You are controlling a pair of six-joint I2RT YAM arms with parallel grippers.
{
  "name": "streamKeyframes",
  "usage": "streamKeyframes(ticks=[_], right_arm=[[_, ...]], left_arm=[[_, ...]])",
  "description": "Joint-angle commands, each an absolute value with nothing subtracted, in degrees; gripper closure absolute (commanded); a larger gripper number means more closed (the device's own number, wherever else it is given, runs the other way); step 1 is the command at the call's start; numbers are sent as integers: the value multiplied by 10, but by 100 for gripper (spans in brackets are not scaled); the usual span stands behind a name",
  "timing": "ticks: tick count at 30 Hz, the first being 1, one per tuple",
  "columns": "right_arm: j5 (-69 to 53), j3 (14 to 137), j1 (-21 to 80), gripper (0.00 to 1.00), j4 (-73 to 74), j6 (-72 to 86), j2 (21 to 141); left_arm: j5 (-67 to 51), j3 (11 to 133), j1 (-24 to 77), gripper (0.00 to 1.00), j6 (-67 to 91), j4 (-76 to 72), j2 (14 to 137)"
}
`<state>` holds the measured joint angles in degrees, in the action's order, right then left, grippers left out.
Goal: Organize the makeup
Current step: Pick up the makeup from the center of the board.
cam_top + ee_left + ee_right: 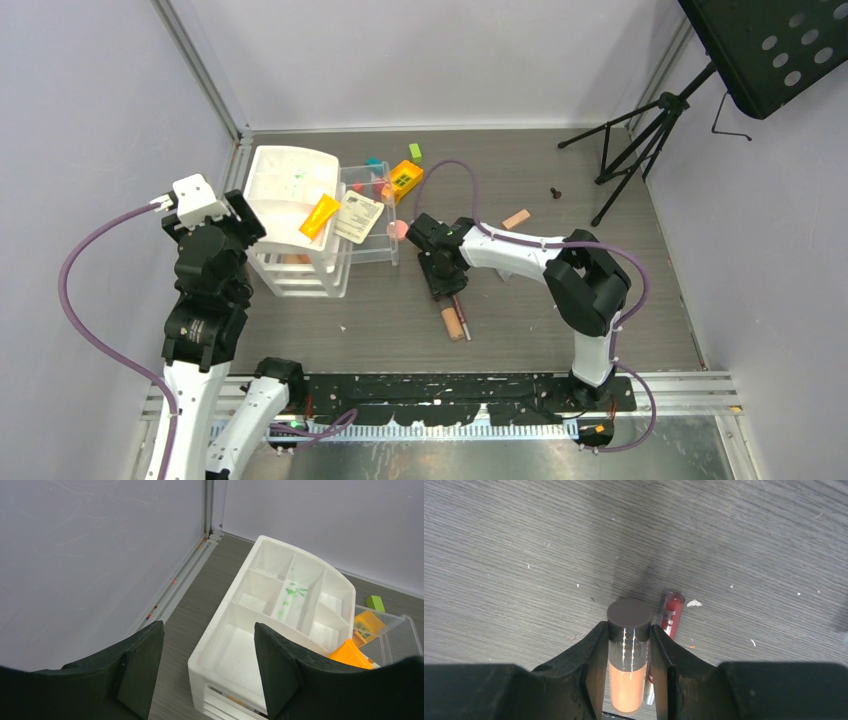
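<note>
While the left pincer (207, 630) hangs spread and empty above the near left end of the white organizer (280, 605), the right pincer (629, 630) pinches a peach tube (628, 680) with a dark cap, one finger against each side. A red pencil (670, 612) lies just beside the tube on its right. Both sit mid-tabletop (600, 180), near and right of the organizer; whether the tube is lifted I cannot tell. An orange tube (320, 216) rests tilted at the organizer's right edge, and a beige block (516, 218) lies well apart, behind and a little right of the right pincer.
</note>
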<state>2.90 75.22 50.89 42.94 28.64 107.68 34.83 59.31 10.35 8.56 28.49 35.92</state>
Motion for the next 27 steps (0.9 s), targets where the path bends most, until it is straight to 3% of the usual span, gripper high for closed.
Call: streamKeyframes(ticks=[1,19,23,27], right_arm=[[25,751,512,64,414,287,1097],[49,757,520,54,426,283,1126],[53,758,522,69,425,285,1124],[70,760,521,76,428,285,1090]], left_arm=[[348,594,103,32,88,258,358],[348,594,103,32,88,259,354],[347,594,103,32,88,259,354],[349,594,103,32,87,259,354]])
